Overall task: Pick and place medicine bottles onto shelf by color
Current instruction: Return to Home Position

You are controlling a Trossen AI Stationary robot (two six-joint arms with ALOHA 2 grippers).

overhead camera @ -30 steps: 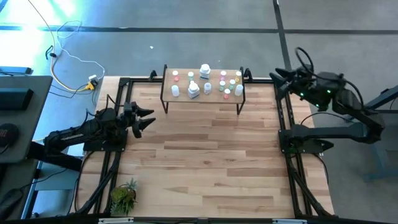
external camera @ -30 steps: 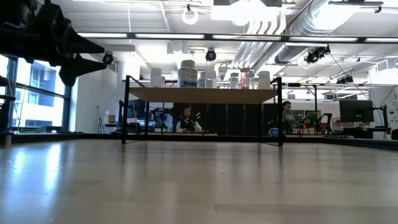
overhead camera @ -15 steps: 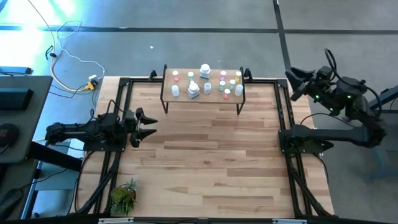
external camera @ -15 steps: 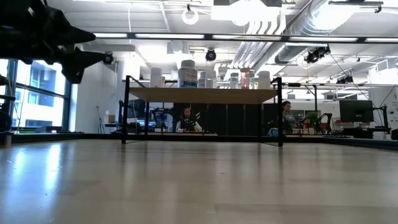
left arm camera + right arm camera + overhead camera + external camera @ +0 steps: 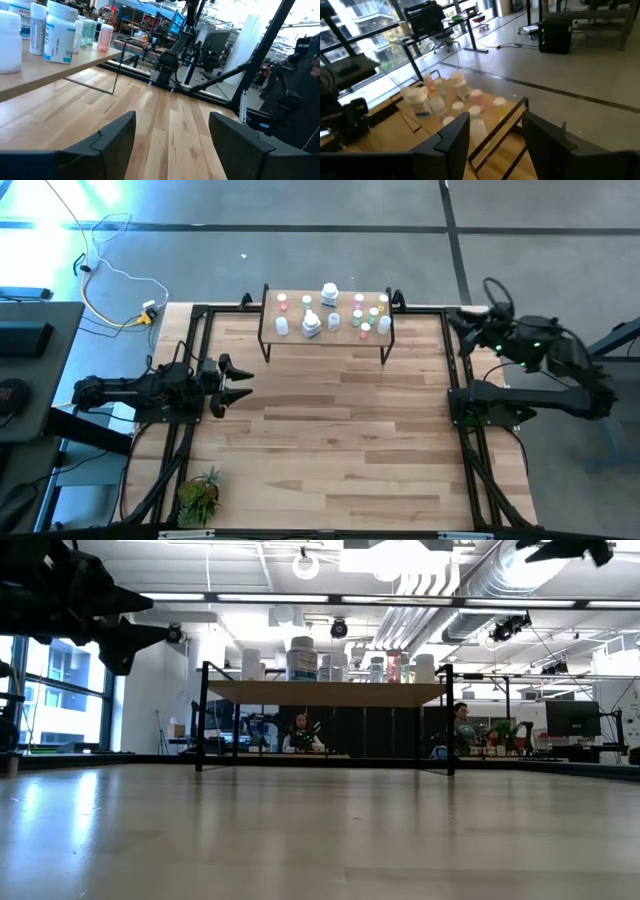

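Observation:
The shelf (image 5: 296, 315) stands at the table's far edge on thin black legs; it also shows in the low view (image 5: 325, 693). Several small pink, green, yellow and white medicine bottles with white caps stand upright on its top board, with two larger white ones (image 5: 329, 293) among them. My left gripper (image 5: 238, 380) is open and empty over the table's left part, in front of the shelf's left end. My right gripper (image 5: 458, 322) is open and empty at the table's right edge, to the right of the shelf and high up, as in the low view (image 5: 565, 550).
A small green potted plant (image 5: 198, 495) stands at the table's near left corner. Black frame rails (image 5: 455, 380) run along both sides of the table. Bare plank tabletop (image 5: 340, 430) lies between the arms. People (image 5: 302, 732) sit in the room behind the shelf.
My right gripper drew back toward the table's right edge, then came back a little toward the shelf; it now shows at the top of the low view. My left gripper shifted slightly toward the near edge, then kept still. The bottles have not moved.

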